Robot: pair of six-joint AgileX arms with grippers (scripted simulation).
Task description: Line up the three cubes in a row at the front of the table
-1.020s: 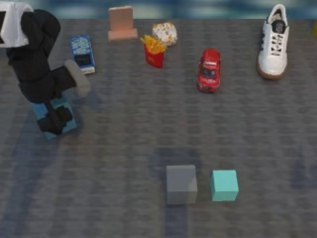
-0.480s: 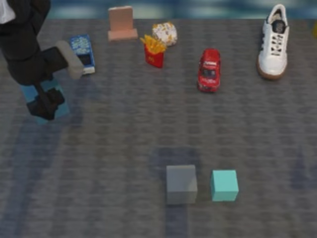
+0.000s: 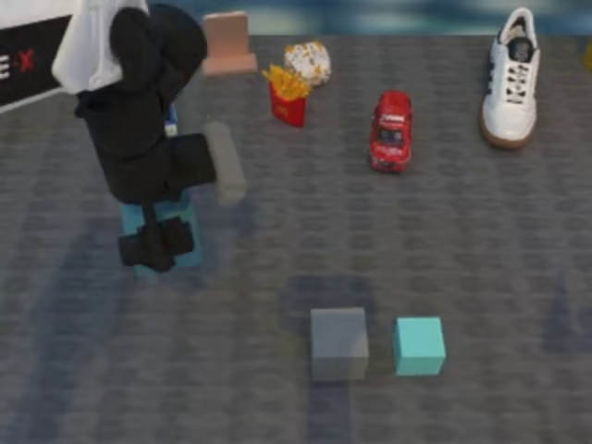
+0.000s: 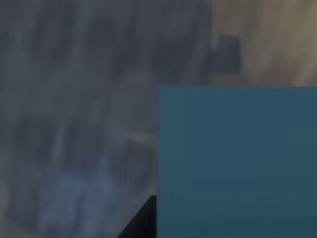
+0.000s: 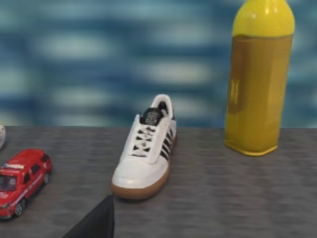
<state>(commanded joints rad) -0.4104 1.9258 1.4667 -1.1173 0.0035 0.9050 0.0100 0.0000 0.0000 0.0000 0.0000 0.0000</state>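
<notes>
L arm reaches in from the top view's upper left, its claw (image 3: 155, 242) clamped on the blue-teal cube (image 3: 157, 222), over the left-centre of the bench (image 3: 481, 259); can't tell from above whether the cube touches the surface. In the L wrist view the same cube (image 4: 237, 163) fills much of the shot as a flat teal face, w/ a dark finger tip (image 4: 141, 223) at its lower edge and blurred bench behind. Grey cube (image 3: 339, 343) sits at the front, near centre, and the small turquoise cube (image 3: 418, 345) is just beside it on the right w/ a narrow gap between them, roughly level w/ each other. Blue-teal cube is well apart from that pair, further back and to the left. Along the back: tan upright block (image 3: 228, 42), fries carton (image 3: 289, 96) w/ a wrapped burger (image 3: 308, 61) just beside it, red toy car (image 3: 390, 130) nearer mid-bench, white sneaker (image 3: 511, 78) at the right. A bit of blue box (image 3: 171, 120) peeks out behind the L arm. R arm isn't in the top view; its claw can't be seen clearly, only a dark wedge (image 5: 94, 223) at the bottom of the R wrist view, so can't tell its state. That view also shows the sneaker (image 5: 146, 148), the car (image 5: 22, 181) and a yellow bottle (image 5: 257, 79) standing upright by the backdrop.
</notes>
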